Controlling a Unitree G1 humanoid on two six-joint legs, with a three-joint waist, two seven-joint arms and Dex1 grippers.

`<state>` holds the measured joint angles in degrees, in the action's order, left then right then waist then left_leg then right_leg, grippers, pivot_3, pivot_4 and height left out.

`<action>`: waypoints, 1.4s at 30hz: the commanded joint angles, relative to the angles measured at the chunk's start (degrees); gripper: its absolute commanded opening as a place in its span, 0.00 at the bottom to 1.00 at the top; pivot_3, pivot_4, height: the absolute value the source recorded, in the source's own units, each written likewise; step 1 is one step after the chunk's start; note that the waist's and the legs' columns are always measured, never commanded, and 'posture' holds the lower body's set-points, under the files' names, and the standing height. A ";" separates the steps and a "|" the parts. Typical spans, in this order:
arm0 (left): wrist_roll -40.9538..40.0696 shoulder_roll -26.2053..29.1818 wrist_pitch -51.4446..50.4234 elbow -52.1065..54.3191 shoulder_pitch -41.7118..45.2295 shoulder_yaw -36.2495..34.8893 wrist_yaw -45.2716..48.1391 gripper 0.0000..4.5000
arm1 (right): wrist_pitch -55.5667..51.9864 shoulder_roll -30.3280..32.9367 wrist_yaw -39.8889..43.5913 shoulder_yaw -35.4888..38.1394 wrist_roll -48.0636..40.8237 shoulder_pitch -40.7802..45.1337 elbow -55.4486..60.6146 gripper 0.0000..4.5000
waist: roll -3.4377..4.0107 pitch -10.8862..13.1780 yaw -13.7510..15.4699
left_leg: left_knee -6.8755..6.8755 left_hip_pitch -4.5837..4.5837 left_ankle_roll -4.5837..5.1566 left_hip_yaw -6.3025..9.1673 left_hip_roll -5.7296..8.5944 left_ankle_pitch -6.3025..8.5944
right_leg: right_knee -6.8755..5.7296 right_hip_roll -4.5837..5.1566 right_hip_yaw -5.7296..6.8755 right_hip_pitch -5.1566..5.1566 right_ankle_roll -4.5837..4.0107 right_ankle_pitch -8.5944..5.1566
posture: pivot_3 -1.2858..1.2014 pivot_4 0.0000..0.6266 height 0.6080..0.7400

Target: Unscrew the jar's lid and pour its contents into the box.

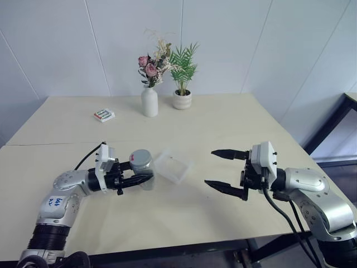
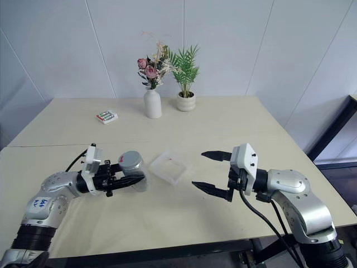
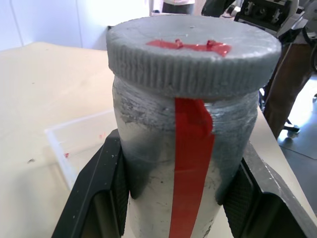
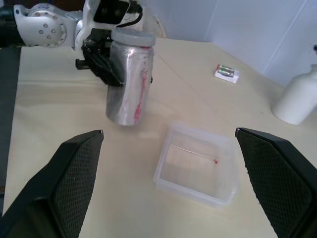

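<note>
Silvery-grey and cylindrical, with a red stripe down its side, the small jar [image 1: 143, 169] sat upright between the two black fingers of the left tool [image 1: 140, 180], which was clamped on its body below the cap. Its round, ribbed grey lid [image 3: 193, 54], marked with a scrap of red tape, was on the jar, just above the left tool's fingers. The jar appeared raised off the pale cream desk [image 1: 167, 212].

Just beyond the left tool's fingertips, between the two tools, lay the shallow transparent plastic box [image 4: 197, 164], flat on the desk, with a tiny red speck inside. It was nearer the left tool than the right.

The right tool [image 1: 224, 171] hung with its black fingers spread wide and nothing between them, pointing toward the jar and well apart from it. The jar's contents could not be seen through its wall.
</note>
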<state>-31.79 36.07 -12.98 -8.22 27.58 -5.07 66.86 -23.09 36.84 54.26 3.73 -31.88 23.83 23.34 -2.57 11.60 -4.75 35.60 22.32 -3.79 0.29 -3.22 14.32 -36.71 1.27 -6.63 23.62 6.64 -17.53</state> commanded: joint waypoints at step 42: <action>9.93 -6.84 3.64 -6.90 9.41 7.30 2.77 0.45 | -17.74 -23.21 -21.62 -16.93 7.55 15.04 -5.16 1.00 | 0.00 0.00 0.16 | 0.35 0.23 0.08 0.13 0.00 0.04 | -0.22 -0.04 0.04 0.11 0.02 0.01 | 0.52 0.24 1.00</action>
<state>-22.06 29.42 -10.01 -16.09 35.61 2.35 69.50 -40.57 14.11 32.84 -13.51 -24.02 37.98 17.39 -2.56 11.60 -4.60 35.96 22.54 -3.71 0.42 -3.22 14.36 -36.92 1.23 -6.59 23.73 6.65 -17.53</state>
